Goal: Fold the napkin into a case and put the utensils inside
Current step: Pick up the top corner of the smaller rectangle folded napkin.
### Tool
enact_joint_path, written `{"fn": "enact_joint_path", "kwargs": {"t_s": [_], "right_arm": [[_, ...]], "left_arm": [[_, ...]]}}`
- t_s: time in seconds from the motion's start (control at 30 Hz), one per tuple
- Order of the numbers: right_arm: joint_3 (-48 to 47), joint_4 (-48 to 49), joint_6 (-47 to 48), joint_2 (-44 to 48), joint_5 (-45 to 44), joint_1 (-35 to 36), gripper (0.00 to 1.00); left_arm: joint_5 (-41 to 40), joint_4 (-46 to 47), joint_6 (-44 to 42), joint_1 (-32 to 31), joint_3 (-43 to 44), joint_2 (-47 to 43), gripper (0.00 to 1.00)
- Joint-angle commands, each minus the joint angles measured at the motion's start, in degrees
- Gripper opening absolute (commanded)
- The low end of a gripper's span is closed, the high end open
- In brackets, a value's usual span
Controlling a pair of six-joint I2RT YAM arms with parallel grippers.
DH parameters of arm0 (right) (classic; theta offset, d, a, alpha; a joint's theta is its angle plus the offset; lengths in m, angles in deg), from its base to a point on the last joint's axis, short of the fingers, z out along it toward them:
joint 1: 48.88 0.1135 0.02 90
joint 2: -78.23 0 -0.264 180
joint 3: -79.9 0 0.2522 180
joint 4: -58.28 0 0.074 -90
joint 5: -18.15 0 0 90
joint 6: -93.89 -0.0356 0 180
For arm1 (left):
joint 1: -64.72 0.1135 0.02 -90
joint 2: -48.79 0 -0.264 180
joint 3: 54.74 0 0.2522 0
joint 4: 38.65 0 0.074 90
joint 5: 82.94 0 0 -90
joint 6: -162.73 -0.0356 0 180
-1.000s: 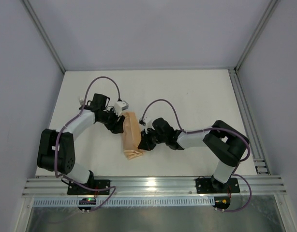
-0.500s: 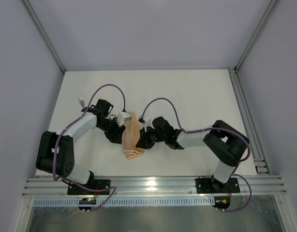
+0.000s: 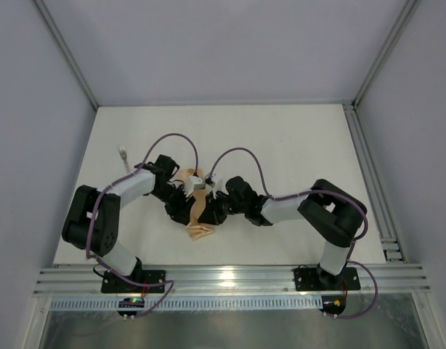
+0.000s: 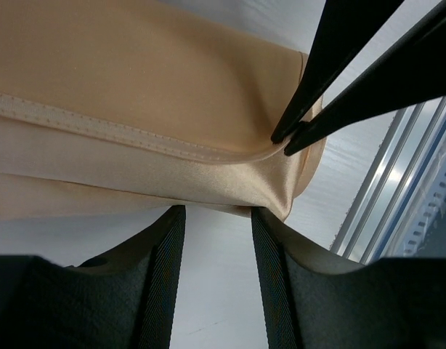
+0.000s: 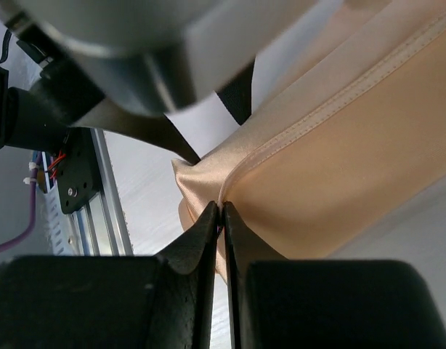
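The napkin [image 3: 200, 231] lies folded into a narrow peach-orange strip at the middle of the counter [image 3: 303, 145], running from near to far between the two arms. Its near end, the middle between the grippers and part of its far end show from above; the rest is covered by the two wrists. A stitched hem runs along the upper layer, and the cloth is gathered into a small peak at one corner.

The right gripper [image 5: 221, 218] has that peak. Its jaws are pressed almost together on the hem, so the fabric is pulled up into a taut ridge.

The left gripper [image 4: 216, 212] faces it from the other side of the strip. Its jaws stand apart with bare counter showing between them and the folded edge just at their tips, nothing clamped.

Purple cables [image 3: 241, 154] arch over both wrists. Well apart to the left, a small whitish object [image 3: 123, 153] rests on the counter, too small to make out.
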Motion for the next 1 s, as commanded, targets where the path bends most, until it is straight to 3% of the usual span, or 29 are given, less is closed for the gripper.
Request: {"fn": "enact_joint_path", "kwargs": {"t_s": [0.0, 0.27, 0.53, 0.97], "right_arm": [[-2.1, 5.0, -1.2, -1.0, 1.1, 1.1, 0.10], [-2.5, 5.6, -1.9, -2.9, 0.6, 1.3, 0.11], [1.7, 9.4, -4.0, -4.5, -3.7, 1.8, 0.21], [3.8, 9.0, -3.8, -5.0, -4.7, 2.5, 0.39]], "left_arm": [[4.3, 3.4, 0.1, -0.2, 0.5, 0.9, 0.44], [6.5, 3.9, 0.1, -0.2, 0.4, 2.4, 0.44], [10.8, 3.7, -0.1, 0.7, 0.4, 2.0, 0.43], [9.6, 6.0, 2.4, 1.6, 1.0, -0.1, 0.44]]}}
